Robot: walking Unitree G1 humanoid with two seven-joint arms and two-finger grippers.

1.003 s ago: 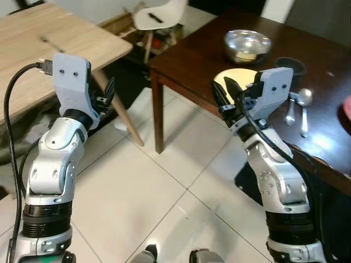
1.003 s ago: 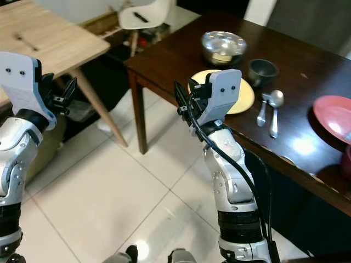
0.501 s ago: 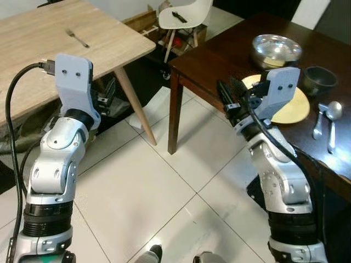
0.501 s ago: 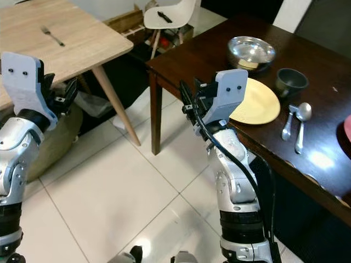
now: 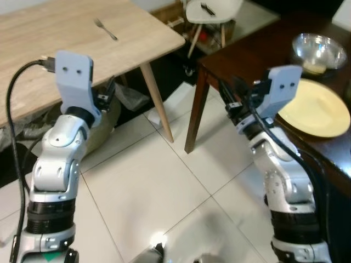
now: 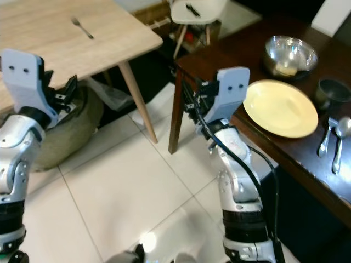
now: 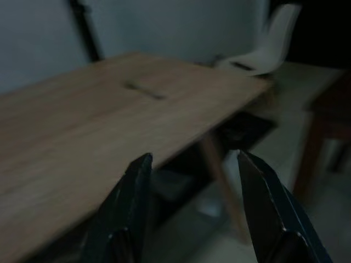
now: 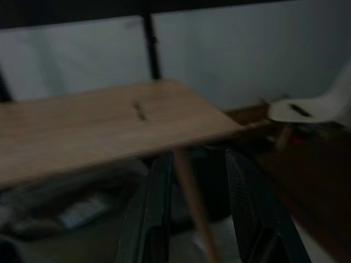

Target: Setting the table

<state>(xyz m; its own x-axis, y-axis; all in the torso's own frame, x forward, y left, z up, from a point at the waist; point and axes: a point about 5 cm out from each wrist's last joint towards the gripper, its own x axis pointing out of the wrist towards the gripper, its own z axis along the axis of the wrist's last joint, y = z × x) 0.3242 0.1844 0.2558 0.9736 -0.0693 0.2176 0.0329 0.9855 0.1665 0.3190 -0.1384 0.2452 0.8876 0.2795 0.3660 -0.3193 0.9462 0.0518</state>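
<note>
A small metal fork [image 6: 82, 27] lies on the light wooden table [image 6: 49, 49] at the left. On the dark table [image 6: 230, 60] at the right are a yellow plate [image 6: 279, 108], a steel bowl [image 6: 290, 55], a dark cup [image 6: 332, 90], and a spoon [image 6: 340, 137] beside a second fork [image 6: 324, 141]. My left gripper [image 7: 194, 159] is raised by the wooden table's near edge, open and empty. Level with the dark table's corner, my right gripper [image 8: 198, 156] is also open and empty. Both wrist views look toward the fork [image 7: 143, 90] on the wooden table.
A white chair [image 5: 211, 8] stands beyond the gap between the two tables. A grey bag [image 6: 71, 126] lies under the wooden table beside its slanted leg [image 6: 137, 104]. The dark table's leg [image 6: 175, 118] stands close to my right arm. White tiled floor [image 6: 126, 192] lies in front.
The camera has swung left: the dark table slid toward the right edge and the wooden table with its fork came further into view. Both arms keep the same raised pose.
</note>
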